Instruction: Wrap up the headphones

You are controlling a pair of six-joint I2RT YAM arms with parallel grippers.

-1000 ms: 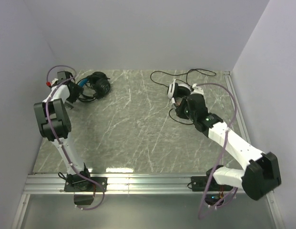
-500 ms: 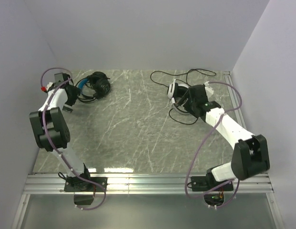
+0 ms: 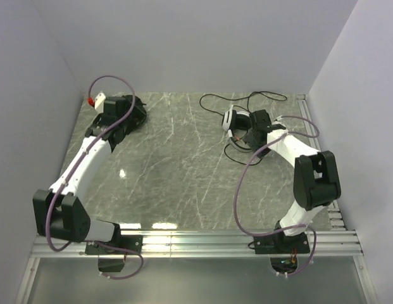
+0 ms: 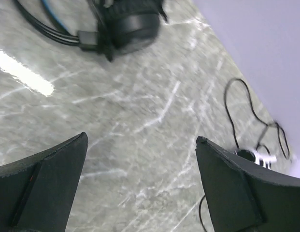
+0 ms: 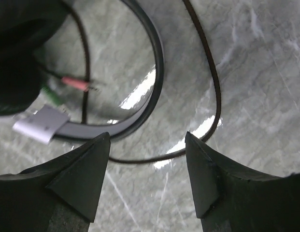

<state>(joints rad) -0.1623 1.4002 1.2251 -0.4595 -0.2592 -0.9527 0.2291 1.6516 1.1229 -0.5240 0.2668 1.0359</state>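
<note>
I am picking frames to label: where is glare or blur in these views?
Top external: sharp, evenly lit, small reflections on the table. Left wrist: the black headset is smeared; a glare streak lies at the left edge. Right wrist: the cable and the plugs are soft, with two glare patches beside them.

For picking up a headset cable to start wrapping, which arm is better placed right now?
Right, most likely. The right hand is open directly above the white headset and its loose cable. The left hand is also open, but the black headset lies well ahead of it.
</note>
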